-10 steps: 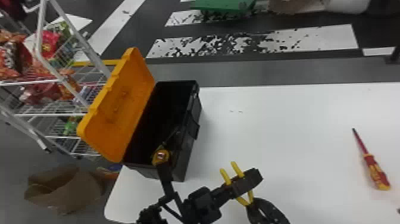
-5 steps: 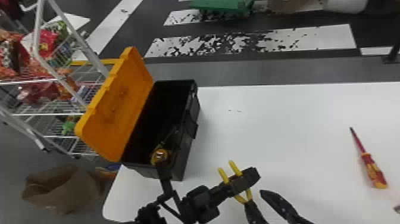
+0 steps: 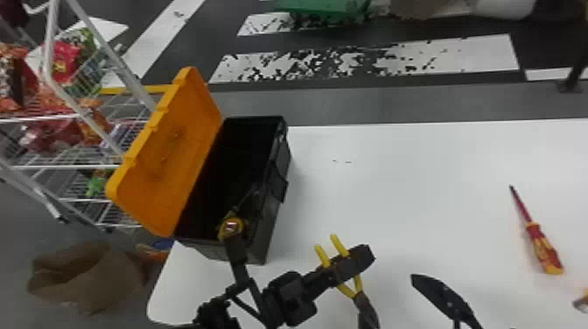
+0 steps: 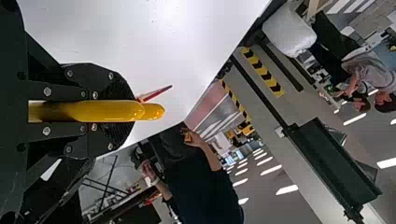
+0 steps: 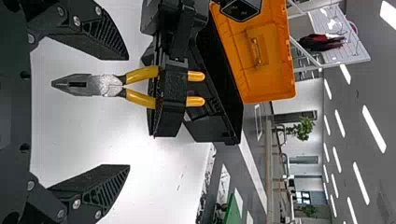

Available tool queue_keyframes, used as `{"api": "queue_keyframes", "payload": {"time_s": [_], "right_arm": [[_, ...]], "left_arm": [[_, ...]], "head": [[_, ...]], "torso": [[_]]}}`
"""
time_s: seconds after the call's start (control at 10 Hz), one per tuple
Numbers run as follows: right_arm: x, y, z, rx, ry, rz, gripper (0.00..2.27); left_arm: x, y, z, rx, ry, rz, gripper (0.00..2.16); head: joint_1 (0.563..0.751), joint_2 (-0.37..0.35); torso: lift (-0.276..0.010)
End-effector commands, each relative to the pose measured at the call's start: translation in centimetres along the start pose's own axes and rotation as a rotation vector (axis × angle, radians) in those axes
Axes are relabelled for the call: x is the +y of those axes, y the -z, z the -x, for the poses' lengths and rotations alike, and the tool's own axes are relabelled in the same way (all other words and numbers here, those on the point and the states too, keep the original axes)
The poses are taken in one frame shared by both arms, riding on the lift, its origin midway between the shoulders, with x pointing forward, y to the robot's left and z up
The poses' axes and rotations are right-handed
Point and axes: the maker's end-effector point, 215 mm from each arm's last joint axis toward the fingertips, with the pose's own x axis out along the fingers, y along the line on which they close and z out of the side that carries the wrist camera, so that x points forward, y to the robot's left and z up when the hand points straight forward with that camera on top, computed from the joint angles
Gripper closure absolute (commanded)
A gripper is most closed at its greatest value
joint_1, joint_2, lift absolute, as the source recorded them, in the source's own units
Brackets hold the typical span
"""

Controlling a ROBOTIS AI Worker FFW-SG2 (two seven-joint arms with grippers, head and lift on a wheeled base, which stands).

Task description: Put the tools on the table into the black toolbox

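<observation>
In the head view my left gripper [image 3: 345, 267] is shut across the yellow handles of the pliers [image 3: 346, 289], above the table's near part. The left wrist view shows the left gripper [image 4: 125, 111] with the handles [image 4: 109, 111] between its fingers. My right gripper [image 3: 444, 299] is just right of the pliers. In the right wrist view, the right gripper [image 5: 128, 112] stands open, fingers wide apart, with the pliers' grey head [image 5: 100, 86] between them, untouched. The black toolbox [image 3: 275, 218] is open at left. A red-yellow screwdriver [image 3: 542, 249] lies on the table at right.
The orange lid [image 3: 170, 153] leans open leftward. A yellow round item [image 3: 230, 227] shows at the toolbox's near end. Another tool [image 3: 582, 302] is cut by the right edge. A wire rack [image 3: 65, 166] and paper bag [image 3: 87, 280] stand left of the white table [image 3: 393, 175].
The right gripper's fingers have opened, letting go of the pliers' head, and a finger has swung to the right. The pliers have stayed in my left gripper, which has hardly moved.
</observation>
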Motion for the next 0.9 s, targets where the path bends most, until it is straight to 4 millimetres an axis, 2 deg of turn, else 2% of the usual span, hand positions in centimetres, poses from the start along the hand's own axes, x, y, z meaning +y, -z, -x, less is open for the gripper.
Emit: {"api": "queue_keyframes", "payload": {"time_s": [0.0,0.1,0.3,0.4,0.6,0.8], "right_arm": [[-0.7,0.7,1.1,0.006,0.02,-0.026,0.03],[-1.4,0.9,2.0,-0.003,0.042,-0.038,0.03],[-4.0,2.1,4.2,0.002,0.1,-0.074,0.05],[-5.4,1.6,5.2,-0.03,0.13,-0.082,0.07],[-8.1,0.8,6.6,-0.068,0.184,-0.089,0.08],[-9.0,0.9,7.0,-0.075,0.196,-0.11,0.08]], "left_arm": [[0.2,-0.5,0.1,-0.005,-0.008,-0.008,2.13],[0.1,-1.2,0.2,-0.018,-0.01,-0.013,2.13],[-0.8,-5.1,1.1,-0.062,-0.028,-0.085,2.13],[-1.3,-6.8,1.7,-0.084,-0.033,-0.106,2.13],[-2.1,-11.8,3.9,-0.153,-0.081,-0.206,2.14],[-2.3,-16.5,6.0,-0.224,-0.135,-0.3,2.14]], "head": [[0.695,0.295],[0.695,0.285],[0.695,0.245],[0.695,0.235],[0.695,0.198],[0.695,0.209]], "torso": [[-0.075],[-0.075],[-0.075],[-0.075],[-0.075],[-0.075]]}}
